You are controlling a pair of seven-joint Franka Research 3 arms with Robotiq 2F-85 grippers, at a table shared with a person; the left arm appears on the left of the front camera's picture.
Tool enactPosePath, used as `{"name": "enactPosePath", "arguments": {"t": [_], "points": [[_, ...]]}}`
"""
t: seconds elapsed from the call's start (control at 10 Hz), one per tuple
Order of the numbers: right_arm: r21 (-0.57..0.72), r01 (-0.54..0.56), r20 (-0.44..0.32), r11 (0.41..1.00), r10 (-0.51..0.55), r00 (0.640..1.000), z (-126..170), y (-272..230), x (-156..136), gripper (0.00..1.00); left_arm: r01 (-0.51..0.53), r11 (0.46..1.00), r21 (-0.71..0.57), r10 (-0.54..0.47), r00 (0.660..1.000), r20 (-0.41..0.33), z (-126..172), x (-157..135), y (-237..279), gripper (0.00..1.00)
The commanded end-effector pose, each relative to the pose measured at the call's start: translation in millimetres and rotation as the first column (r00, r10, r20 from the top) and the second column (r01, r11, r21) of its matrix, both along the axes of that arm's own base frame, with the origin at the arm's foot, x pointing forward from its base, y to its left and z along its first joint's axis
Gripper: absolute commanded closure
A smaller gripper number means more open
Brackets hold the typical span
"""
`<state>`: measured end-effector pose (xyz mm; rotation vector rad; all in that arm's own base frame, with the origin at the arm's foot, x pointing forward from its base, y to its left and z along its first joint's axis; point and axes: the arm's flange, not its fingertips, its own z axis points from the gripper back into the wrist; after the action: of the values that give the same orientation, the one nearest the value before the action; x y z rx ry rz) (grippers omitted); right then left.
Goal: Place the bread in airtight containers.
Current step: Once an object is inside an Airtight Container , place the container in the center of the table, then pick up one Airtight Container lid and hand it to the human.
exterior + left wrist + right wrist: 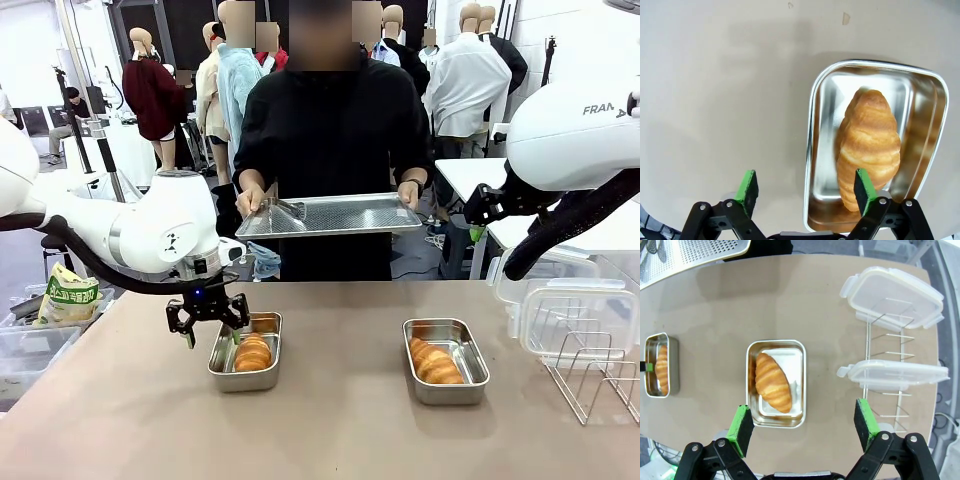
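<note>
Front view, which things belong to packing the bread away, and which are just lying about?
Job: left croissant, left tin, right croissant, right tin, clear lids.
Lying about: wire rack holding the lids, metal tray in the person's hands, printed bag off the table's left.

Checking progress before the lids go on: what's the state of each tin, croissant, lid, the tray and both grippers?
Left tin: no lid, one croissant inside.
Right tin: no lid, one croissant inside.
Lids: both off, on the wire rack.
Tray: held off the table by the person.
Left gripper: jaws open, empty, over left tin.
Right gripper: jaws open, empty.
</note>
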<state>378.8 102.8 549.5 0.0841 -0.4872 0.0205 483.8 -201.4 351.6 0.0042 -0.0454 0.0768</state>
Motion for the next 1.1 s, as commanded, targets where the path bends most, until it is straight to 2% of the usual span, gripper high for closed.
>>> {"name": "enactPosePath", "arguments": {"t": [0.0, 0.1, 1.0], "points": [[0.003, 0.004, 0.003, 1.0, -0.004, 1.0, -0.6, 0.3, 0.6, 0.0, -0.014, 1.0, -0.009, 0.014, 0.999, -0.038, 3.7, -2.7, -2.7, 0.0], [0.003, 0.004, 0.003, 1.0, -0.004, 1.0, -0.6, 0.3, 0.6, 0.0, 0.0, 1.0, 0.0, 0.0, 1.0, 0.0, 0.0, 0.0, 0.0, 0.0], [0.003, 0.004, 0.003, 1.0, -0.004, 1.0, -0.6, 0.3, 0.6, 0.0, -0.003, 1.0, -0.001, 0.002, 1.0, -0.009, -0.3, -0.8, -0.1, 0.0]]}}
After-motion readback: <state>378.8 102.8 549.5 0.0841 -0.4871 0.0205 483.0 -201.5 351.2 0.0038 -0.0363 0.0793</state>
